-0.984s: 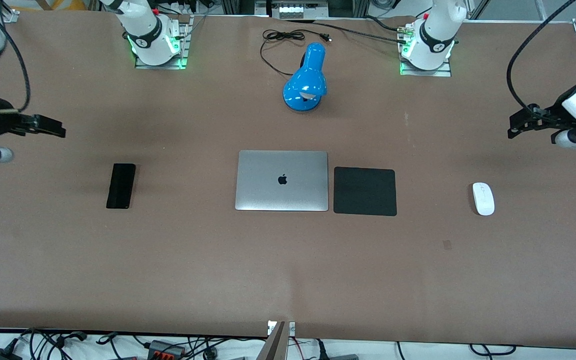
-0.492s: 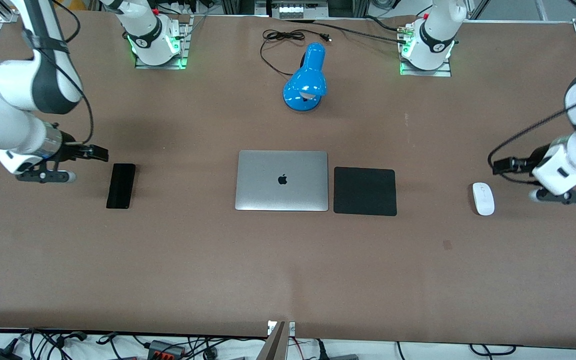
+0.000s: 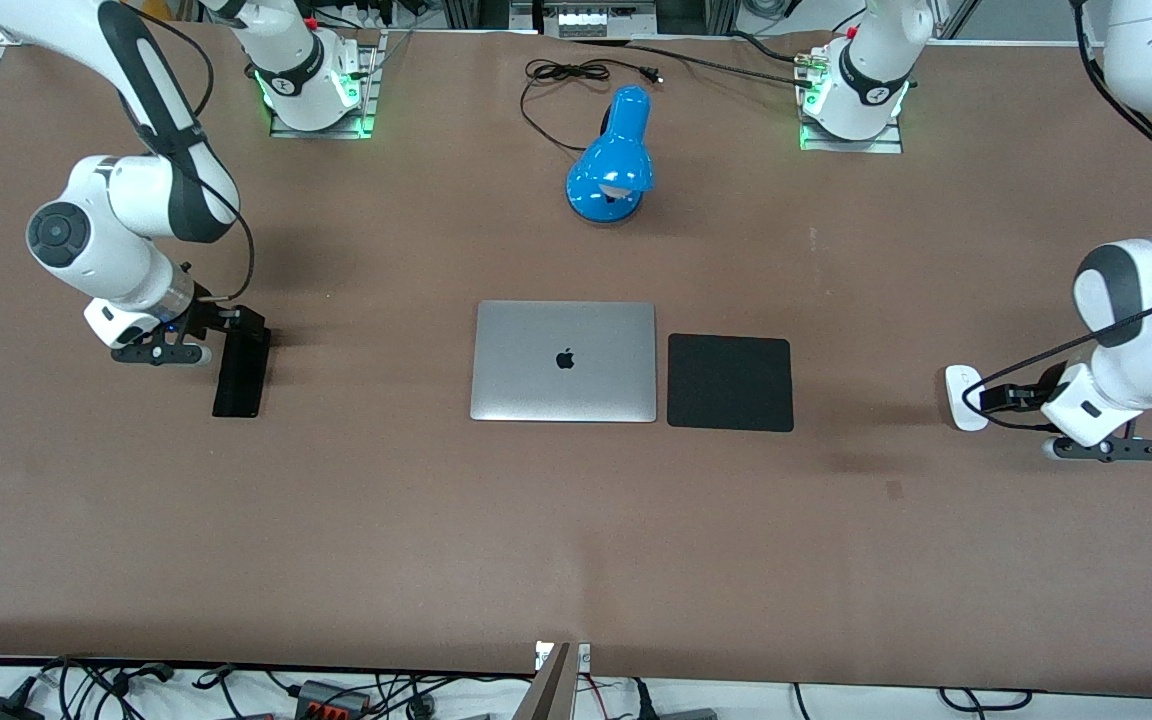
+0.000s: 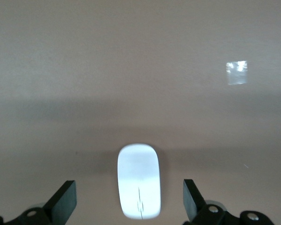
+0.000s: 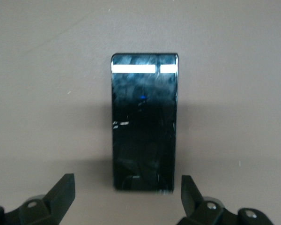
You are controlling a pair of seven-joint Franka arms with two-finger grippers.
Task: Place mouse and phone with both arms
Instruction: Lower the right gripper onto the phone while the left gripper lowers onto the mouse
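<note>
Left wrist view is showing me the mouse (image 4: 139, 181) lying flat on the brown table (image 3: 576, 520), between the two spread fingers (image 4: 63, 201) of the left gripper (image 4: 129, 202). I am judging it as light, hard and glossy, so it will be slippery; I would take it by its two long sides, near the middle, where the shell is widest. The jaws are standing wide apart, much wider than the mouse, and they are touching nothing. In the front view the mouse (image 3: 963, 394) is resting toward the left arm's end of the table, well apart from the black mouse pad (image 3: 730, 383) beside the closed laptop (image 3: 564, 361).

Right wrist view is giving the phone (image 5: 144, 121), also flat on the table, with the right gripper (image 5: 126, 197) over its end. I am expecting it to be stiff, thin and smooth, with a fragile glass face, so I would pinch the long edges and press gently. These fingers (image 5: 61, 192) are also open wider than the phone and holding nothing. The phone (image 3: 241, 380) is lying toward the right arm's end of the table.
</note>
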